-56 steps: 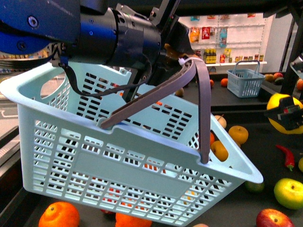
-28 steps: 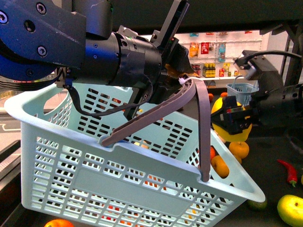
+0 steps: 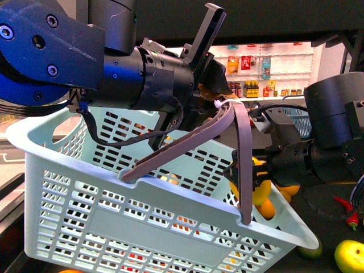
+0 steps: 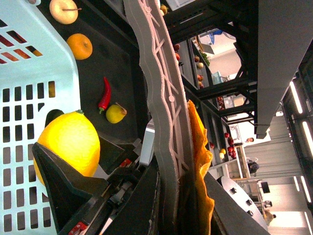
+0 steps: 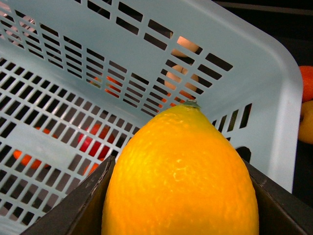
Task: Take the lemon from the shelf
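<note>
The bright yellow lemon (image 3: 260,191) is held just over the right rim of a pale blue slotted basket (image 3: 114,216), partly behind its grey handle (image 3: 243,153). My right gripper (image 3: 253,182) is shut on the lemon. In the right wrist view the lemon (image 5: 181,171) fills the space between the dark fingers (image 5: 85,203), with the basket's inside (image 5: 88,83) beyond it. My left gripper (image 3: 219,102) is shut on the basket handle (image 4: 164,98) and holds the basket up, tilted. The left wrist view also shows the lemon (image 4: 71,139). The black shelf tray (image 3: 327,230) lies below.
On the tray lie a red chilli (image 3: 348,209), a yellow-green fruit (image 3: 350,256), a green fruit (image 3: 310,250) and oranges (image 3: 289,191). More fruit shows through the basket slots. Black shelf uprights and store racks stand behind.
My right arm has carried the lemon leftward from the right edge to the basket's right rim. The basket stays tilted.
</note>
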{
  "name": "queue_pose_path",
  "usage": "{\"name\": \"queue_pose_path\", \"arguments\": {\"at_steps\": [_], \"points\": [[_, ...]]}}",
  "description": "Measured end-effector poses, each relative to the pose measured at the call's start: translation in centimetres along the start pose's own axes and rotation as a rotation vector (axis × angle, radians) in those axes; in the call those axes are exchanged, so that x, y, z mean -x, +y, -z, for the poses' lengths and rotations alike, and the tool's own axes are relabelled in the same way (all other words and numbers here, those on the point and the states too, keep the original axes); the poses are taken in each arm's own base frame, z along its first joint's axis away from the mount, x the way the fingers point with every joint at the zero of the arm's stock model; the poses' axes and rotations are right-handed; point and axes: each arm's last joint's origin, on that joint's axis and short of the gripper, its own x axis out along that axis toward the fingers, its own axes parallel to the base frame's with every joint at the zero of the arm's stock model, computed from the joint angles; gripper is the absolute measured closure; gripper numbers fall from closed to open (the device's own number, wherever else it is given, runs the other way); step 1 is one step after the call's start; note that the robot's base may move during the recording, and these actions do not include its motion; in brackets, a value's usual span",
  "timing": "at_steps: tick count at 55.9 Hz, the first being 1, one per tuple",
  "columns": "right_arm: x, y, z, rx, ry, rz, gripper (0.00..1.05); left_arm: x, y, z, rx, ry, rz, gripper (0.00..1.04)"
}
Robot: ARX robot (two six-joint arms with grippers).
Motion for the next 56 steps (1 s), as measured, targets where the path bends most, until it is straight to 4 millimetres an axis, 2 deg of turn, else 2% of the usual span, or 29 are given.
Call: {"name": "queue_pose_path", "arguments": {"at_steps": [7,13,18,22,28,36,47,56], "points": [[0.6,-0.2,-0.9,-0.026,-0.046,0.011,0.06,0.0,0.0,0.0,0.0,0.002,0.001,0.91],[2.4,-1.1,-2.3,-0.035,-0.105,0.068,0.08,0.0,0.0,0.0,-0.003,-0.002,-0.003,0.91],[5.3,-2.4,-3.8,-0.026,-0.195,0.18,0.07,0.0,0.1,0.0,0.001,-0.006,-0.006,0.91],[8.3,-3.1,-4.9,0.0,-0.275,0.285,0.07,0.0,0.1,0.0,-0.002,-0.005,-0.005,0.91],[12.5,-2.7,-5.1,0.044,-0.364,0.425,0.07,0.0,0.1,0.0,-0.003,-0.003,-0.004,0.91],[16.8,-0.6,-3.0,0.059,-0.396,0.529,0.07,0.0,0.0,0.1,0.0,0.005,0.001,0.91],[22.5,3.8,2.6,-0.002,-0.382,0.651,0.07,0.0,0.0,0.0,0.001,0.001,-0.002,0.91],[26.2,6.8,6.6,-0.024,-0.35,0.734,0.07,0.0,0.0,0.0,-0.002,0.0,-0.002,0.91]]}}
